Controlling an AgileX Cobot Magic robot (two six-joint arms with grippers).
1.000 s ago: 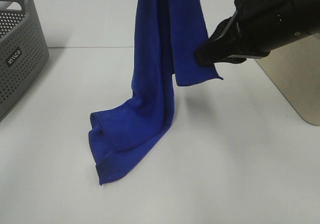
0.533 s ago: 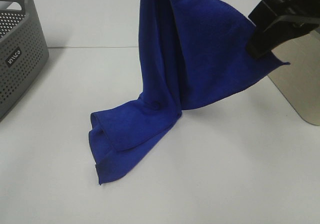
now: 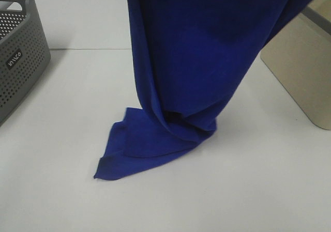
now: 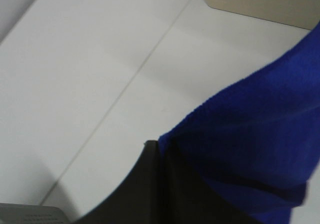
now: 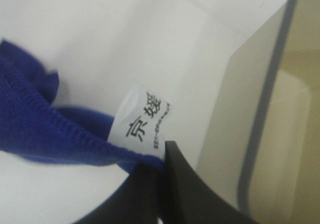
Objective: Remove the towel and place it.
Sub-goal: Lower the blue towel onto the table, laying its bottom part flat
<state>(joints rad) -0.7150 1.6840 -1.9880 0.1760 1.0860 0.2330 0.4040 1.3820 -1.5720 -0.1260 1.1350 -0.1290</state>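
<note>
While half-aloft, towel [image 3: 196,61] in left pincer [image 4: 161,149], right pincer [image 5: 162,156]

White tabletop [image 3: 269,190], evenly lit; grey perforated basket [image 3: 20,61] at left, beige bin [image 3: 305,77] at right.

Obstacle, centre: towel [image 3: 196,61] — hangs as a wide curtain from above the view down to the counter [image 3: 248,190], lower end pooled in folds; it bars any pass across the middle.
Obstacle, far left: grey perforated basket [image 3: 20,61], well apart from the towel.
Obstacle, right: beige container [image 3: 305,82], near the cloth's hanging edge.
Free room: bare counter in front of the pooled end, the lane between basket and towel, the near right corner.
</note>
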